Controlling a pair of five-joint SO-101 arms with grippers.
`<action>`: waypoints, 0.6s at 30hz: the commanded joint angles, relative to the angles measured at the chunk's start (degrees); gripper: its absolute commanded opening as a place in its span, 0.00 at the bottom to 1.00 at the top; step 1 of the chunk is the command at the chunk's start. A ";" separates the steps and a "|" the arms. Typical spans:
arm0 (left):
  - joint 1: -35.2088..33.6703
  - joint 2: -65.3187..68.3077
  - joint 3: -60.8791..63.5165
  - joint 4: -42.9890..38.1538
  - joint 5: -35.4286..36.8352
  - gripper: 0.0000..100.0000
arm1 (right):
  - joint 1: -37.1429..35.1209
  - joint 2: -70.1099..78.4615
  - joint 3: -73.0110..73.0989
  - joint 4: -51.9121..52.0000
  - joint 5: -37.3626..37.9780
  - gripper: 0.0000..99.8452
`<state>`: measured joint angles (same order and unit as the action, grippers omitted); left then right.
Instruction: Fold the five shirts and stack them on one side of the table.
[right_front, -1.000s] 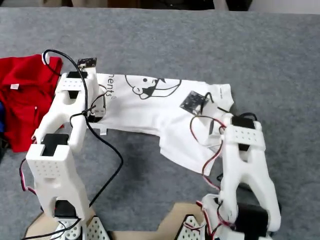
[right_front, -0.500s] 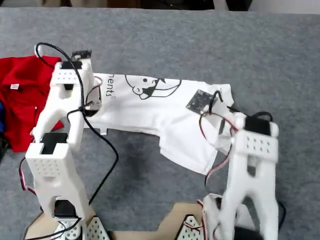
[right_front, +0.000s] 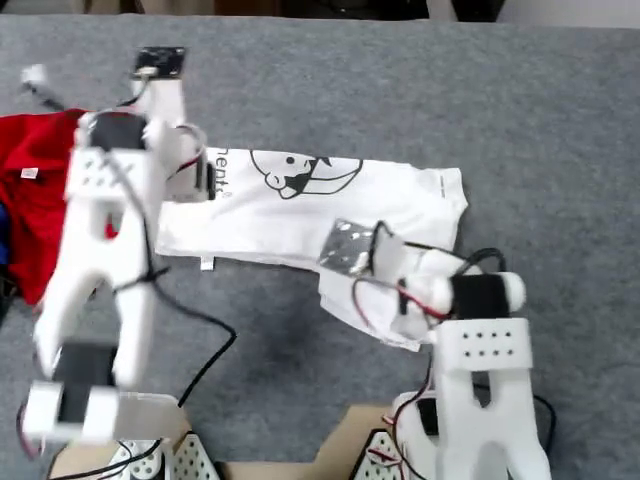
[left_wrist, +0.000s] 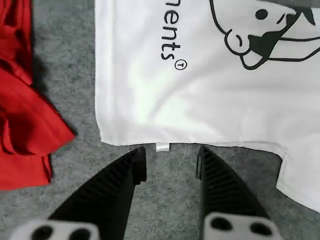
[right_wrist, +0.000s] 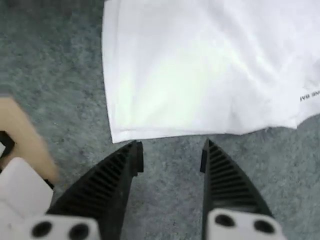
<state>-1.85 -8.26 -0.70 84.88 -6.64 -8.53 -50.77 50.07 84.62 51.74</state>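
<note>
A white shirt (right_front: 300, 215) with a black cartoon print lies spread flat on the grey table, folded along its far edge. My left gripper (left_wrist: 170, 160) hovers open above the table just off the shirt's near left corner, by a small white tag (left_wrist: 162, 147). My right gripper (right_wrist: 171, 152) hangs open just off the edge of the shirt's near right flap (right_wrist: 200, 75), with nothing between its fingers. A crumpled red shirt (right_front: 40, 190) lies at the table's left side, beside the white shirt (left_wrist: 200, 90).
A bit of blue cloth (right_front: 3, 240) shows at the left edge next to the red shirt (left_wrist: 25, 125). The grey table (right_front: 520, 120) is bare at the far side and on the right. A tan base plate (right_wrist: 20, 135) lies near the arms' mounts.
Both arms have lifted off the white shirt. The left arm rose and swung up over the shirt's left end; the right arm drew back toward the near right flap.
</note>
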 joint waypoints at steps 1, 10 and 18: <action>-5.54 -11.91 17.93 -11.52 -0.26 0.19 | -6.20 -1.19 2.59 -2.73 -4.48 0.21; -12.84 -12.79 47.30 -46.15 1.05 0.19 | -9.27 -1.10 13.23 -8.62 -7.30 0.25; -15.30 -2.51 44.48 -52.57 6.24 0.19 | -9.27 2.68 17.01 -12.75 -7.30 0.25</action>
<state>-16.62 -13.45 46.77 33.89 -1.36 -17.05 -50.07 66.95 73.63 45.23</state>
